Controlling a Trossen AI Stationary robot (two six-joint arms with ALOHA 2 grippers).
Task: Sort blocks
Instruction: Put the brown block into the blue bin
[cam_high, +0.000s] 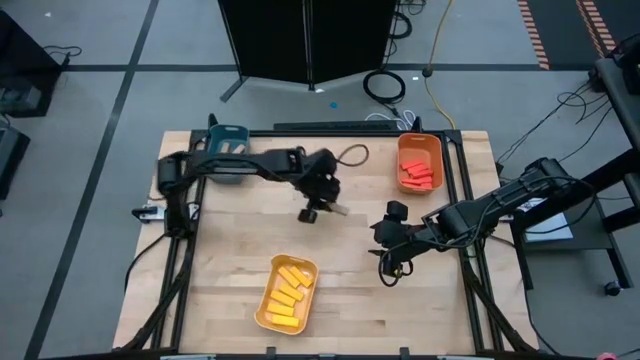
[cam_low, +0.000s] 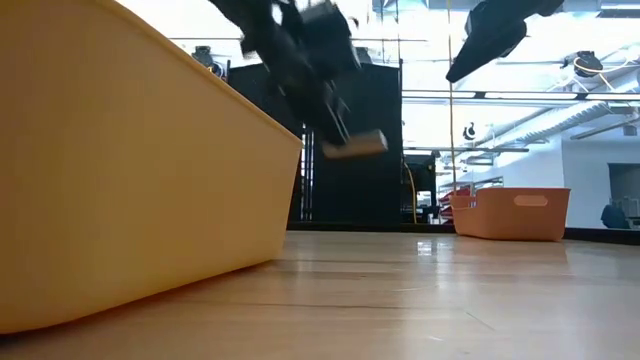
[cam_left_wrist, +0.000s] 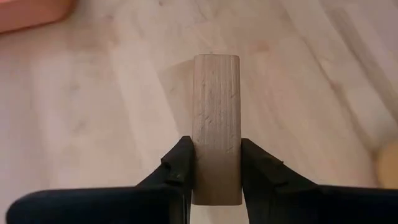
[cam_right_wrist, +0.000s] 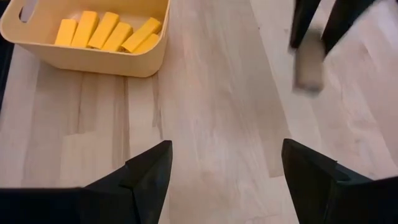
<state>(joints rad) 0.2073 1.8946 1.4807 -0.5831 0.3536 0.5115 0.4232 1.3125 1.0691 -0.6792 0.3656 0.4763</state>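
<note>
Tan block (cam_left_wrist: 216, 124) sits pinched between left pincer (cam_left_wrist: 216, 171) fingers, lifted in low view.

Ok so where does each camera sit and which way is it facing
High: above the table, looking straight down; both arms show.
Low: at tabletop height, looking across past the yellow tray; the left claw holds the tan block aloft.
Left wrist: past its own fingers onto that block.
Right wrist: past the open right claw toward the yellow blocks.
Shared: all four show the tan block.
</note>
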